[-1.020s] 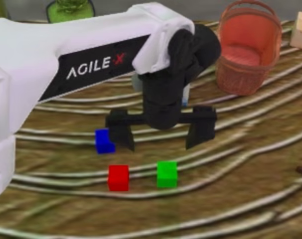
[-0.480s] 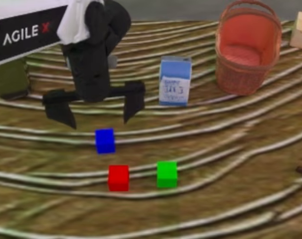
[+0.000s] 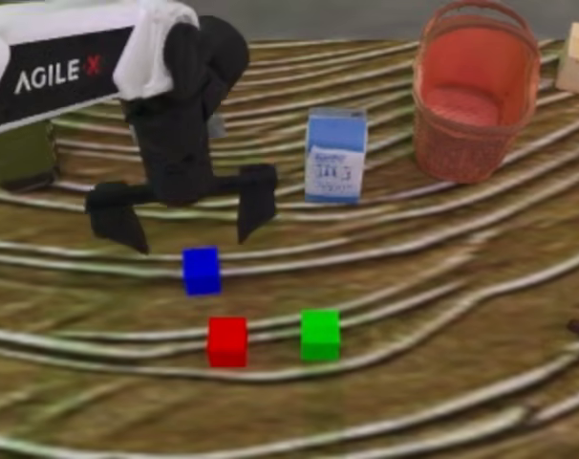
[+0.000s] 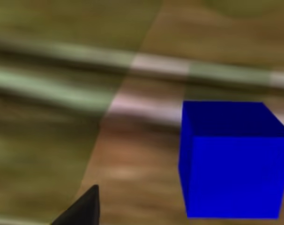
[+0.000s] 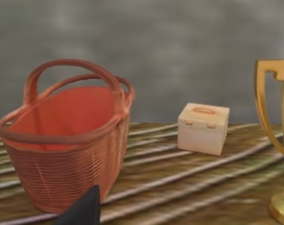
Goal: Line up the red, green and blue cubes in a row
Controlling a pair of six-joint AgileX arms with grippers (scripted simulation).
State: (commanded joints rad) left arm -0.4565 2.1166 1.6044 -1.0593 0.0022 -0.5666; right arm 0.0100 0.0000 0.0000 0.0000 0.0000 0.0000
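While my left end effector [image 3: 184, 218] hangs over the surface [image 3: 442, 382] with its fingers spread wide and holding nothing, the blue cube [image 3: 202, 271] sits just below the gap between them, apart from both fingertips. I take the blue cube as the landmark. The red cube [image 3: 227, 341] rests near it, toward the front edge and slightly to the right. The green cube [image 3: 320, 335] rests beside the red cube, further right of the landmark, with a gap between them. The blue-and-white carton [image 3: 336, 156] stands upright behind and right of the landmark. The red woven basket [image 3: 476, 91] stands well apart, far right and behind. In the left wrist view the blue cube [image 4: 233, 159] appears close, untouched. My right end effector: I cannot tell its state; only one dark fingertip [image 5: 81, 208] shows, facing the basket [image 5: 67, 140].
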